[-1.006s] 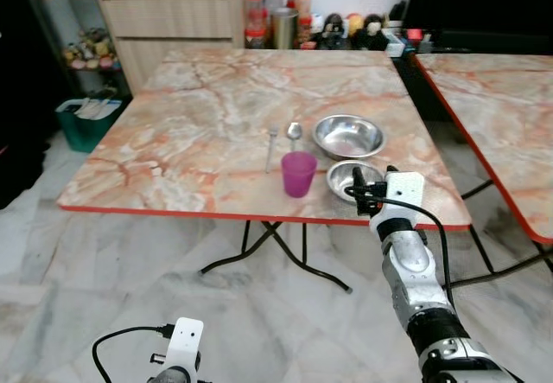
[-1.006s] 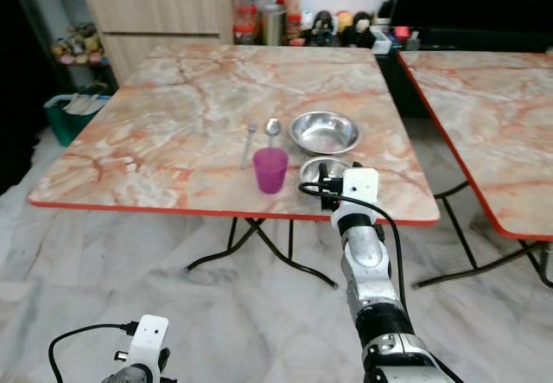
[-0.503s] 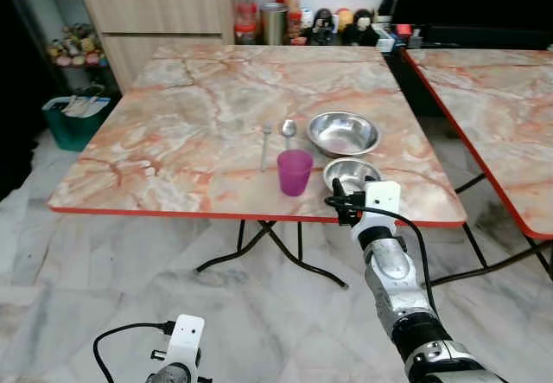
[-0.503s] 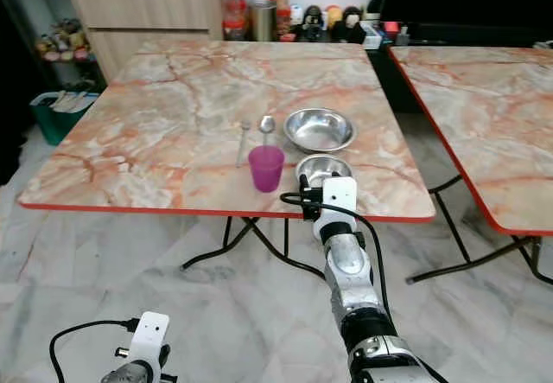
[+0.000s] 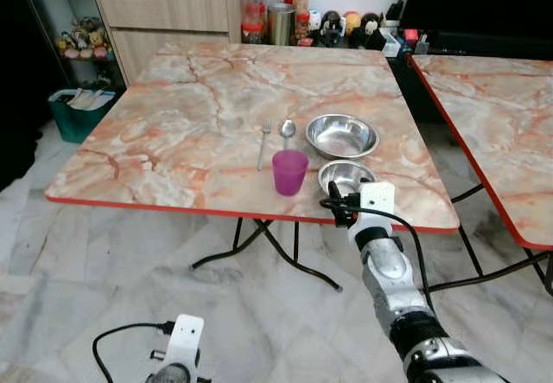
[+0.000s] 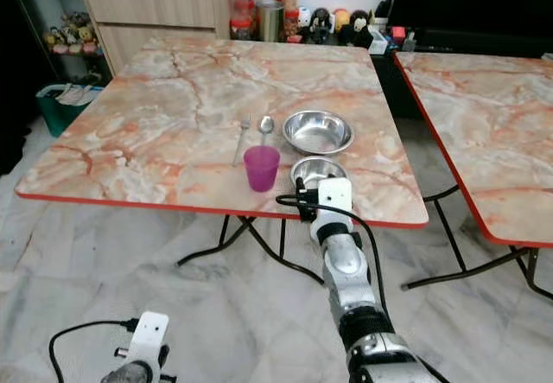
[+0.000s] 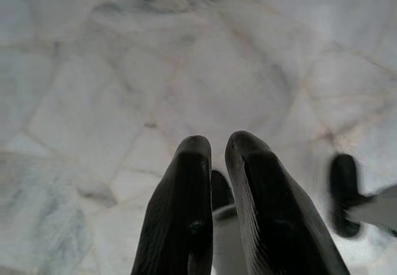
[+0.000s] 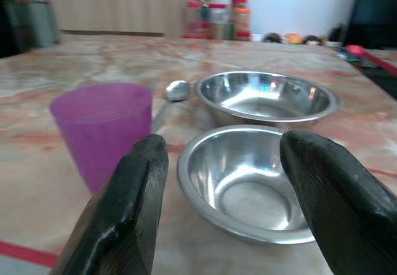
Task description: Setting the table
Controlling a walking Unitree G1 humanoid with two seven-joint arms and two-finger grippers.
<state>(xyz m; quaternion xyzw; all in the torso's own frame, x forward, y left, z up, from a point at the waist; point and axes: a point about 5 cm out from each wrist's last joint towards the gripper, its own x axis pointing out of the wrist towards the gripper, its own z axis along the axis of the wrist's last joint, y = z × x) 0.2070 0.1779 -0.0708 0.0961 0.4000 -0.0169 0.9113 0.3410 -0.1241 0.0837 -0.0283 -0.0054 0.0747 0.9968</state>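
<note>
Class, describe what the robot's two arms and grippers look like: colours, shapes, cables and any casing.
The right arm is silver, jointed metal with a black band lower down, a white boxy wrist casing, and a black cable looping along it. Its right gripper has two thick, rounded black fingers. The left arm shows a white casing and black cable; the left gripper has two long black fingers.

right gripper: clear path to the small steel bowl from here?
Probably yes. The right gripper is open at the table edge, the small steel bowl straight ahead between its fingers; the purple cup stands off to one side.
</note>
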